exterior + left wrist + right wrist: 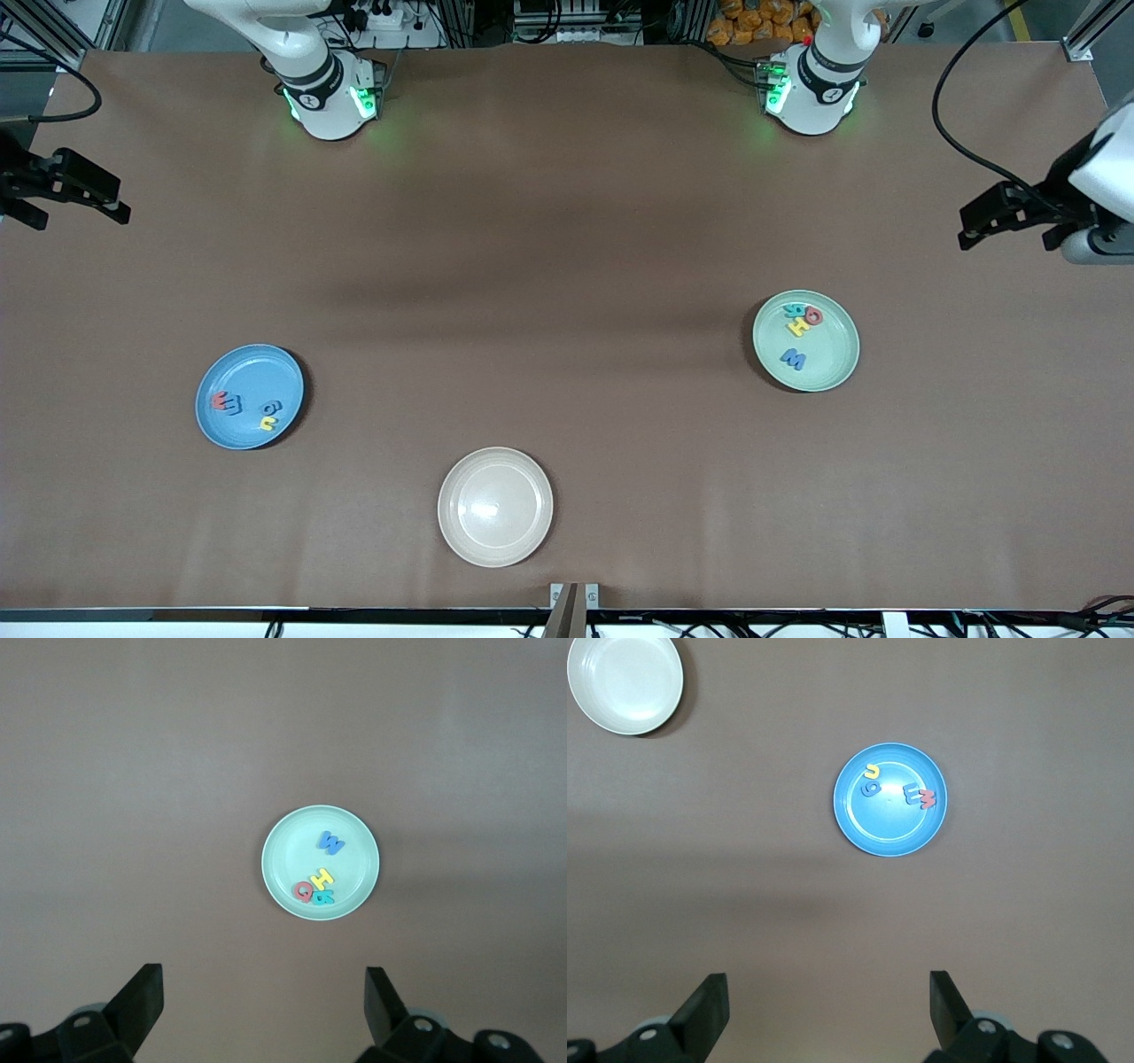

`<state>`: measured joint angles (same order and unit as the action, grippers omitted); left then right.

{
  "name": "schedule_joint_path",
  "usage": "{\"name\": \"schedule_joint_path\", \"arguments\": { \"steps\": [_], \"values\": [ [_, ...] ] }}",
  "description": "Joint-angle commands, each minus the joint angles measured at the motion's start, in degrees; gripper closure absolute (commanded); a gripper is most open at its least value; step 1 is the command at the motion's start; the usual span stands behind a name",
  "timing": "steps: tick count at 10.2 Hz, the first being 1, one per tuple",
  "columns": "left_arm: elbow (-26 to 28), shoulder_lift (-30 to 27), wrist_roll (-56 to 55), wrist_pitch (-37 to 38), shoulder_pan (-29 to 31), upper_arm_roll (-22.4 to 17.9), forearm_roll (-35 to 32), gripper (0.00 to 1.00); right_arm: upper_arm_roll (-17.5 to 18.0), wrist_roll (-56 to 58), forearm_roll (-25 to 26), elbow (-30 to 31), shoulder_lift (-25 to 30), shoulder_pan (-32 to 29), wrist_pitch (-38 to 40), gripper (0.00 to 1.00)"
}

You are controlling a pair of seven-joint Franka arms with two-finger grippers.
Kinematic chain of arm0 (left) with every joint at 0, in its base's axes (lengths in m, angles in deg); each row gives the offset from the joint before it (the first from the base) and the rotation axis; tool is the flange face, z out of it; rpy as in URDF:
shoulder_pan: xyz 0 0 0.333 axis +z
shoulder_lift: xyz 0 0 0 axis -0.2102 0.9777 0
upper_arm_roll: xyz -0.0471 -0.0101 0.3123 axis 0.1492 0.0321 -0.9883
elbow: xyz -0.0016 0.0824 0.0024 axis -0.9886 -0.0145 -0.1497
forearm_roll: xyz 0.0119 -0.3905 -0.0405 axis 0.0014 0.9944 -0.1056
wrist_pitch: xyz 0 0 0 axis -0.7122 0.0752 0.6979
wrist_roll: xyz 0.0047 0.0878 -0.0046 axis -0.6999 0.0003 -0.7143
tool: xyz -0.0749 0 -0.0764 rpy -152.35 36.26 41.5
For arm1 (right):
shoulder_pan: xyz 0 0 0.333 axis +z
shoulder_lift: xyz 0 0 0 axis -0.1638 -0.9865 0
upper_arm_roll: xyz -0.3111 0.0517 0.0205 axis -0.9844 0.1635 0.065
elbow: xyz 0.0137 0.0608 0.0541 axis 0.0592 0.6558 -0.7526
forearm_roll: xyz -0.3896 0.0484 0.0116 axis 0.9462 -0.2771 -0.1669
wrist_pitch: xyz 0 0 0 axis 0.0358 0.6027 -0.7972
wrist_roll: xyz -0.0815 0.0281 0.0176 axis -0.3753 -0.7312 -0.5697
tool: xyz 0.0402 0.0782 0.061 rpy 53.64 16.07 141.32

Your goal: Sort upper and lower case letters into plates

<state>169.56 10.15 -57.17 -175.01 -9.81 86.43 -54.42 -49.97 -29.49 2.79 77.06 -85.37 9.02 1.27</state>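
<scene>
Four flat toy letters (pixel 800 328) lie in the smooth round mint plate (pixel 839 363), four (pixel 246 408) in the blue plate (pixel 237 368); a cream plate (pixel 495 506) sits nearest the camera. Left end effector (pixel 973 232) and right end effector (pixel 118 210) hang wide open, holding nothing, above the matte brown surface (pixel 567 266).

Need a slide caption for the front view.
Letters sorted into blue plate and mint plate; cream plate bare.

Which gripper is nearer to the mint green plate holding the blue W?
Left. The left gripper, open, is moving at the left arm's end of the table, nearer the mint green plate. The right gripper, open, waits at the right arm's end, nearer the blue plate.
</scene>
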Motion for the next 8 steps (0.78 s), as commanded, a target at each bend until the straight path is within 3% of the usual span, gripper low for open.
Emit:
{"name": "schedule_joint_path", "arguments": {
  "steps": [1,8],
  "values": [
    [3.46,-2.6,-0.96,-0.27,-1.09,-1.01,-0.39,0.0,0.84,0.56,0.44,-1.27,-0.64,-1.17,0.89,0.0],
    [4.88,-3.57,-3.69,-0.36,-4.08,-2.59,-0.31,0.0,0.84,0.66,0.44,-1.18,-0.99,-1.09,0.63,0.0]
  ]
}}
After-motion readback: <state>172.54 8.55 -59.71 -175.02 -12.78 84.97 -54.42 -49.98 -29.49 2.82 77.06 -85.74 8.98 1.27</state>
